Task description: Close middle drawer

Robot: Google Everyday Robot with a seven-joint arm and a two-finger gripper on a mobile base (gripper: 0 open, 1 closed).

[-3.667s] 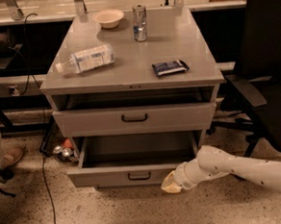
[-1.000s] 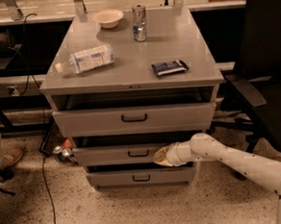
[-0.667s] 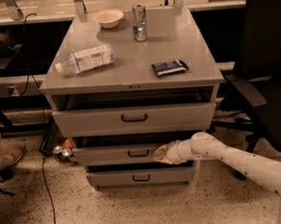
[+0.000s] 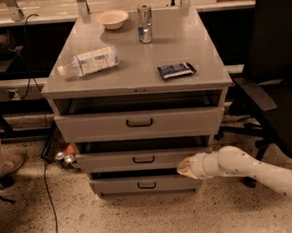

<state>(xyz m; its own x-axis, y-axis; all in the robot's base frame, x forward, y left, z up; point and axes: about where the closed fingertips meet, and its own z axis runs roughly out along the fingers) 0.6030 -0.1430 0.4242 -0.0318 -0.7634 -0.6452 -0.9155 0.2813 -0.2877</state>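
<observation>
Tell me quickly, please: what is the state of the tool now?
Tool: closed; it is low at the right end of the middle drawer front.

The pincer (image 4: 183,167) is hanging just before the right end of the middle drawer (image 4: 109,161); on the tabletop (image 4: 131,54) above, a bottle (image 4: 89,61) is lying left of a packet (image 4: 176,70)

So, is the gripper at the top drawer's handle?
No, the gripper is down at the right end of the middle drawer front, below the top drawer.
</observation>
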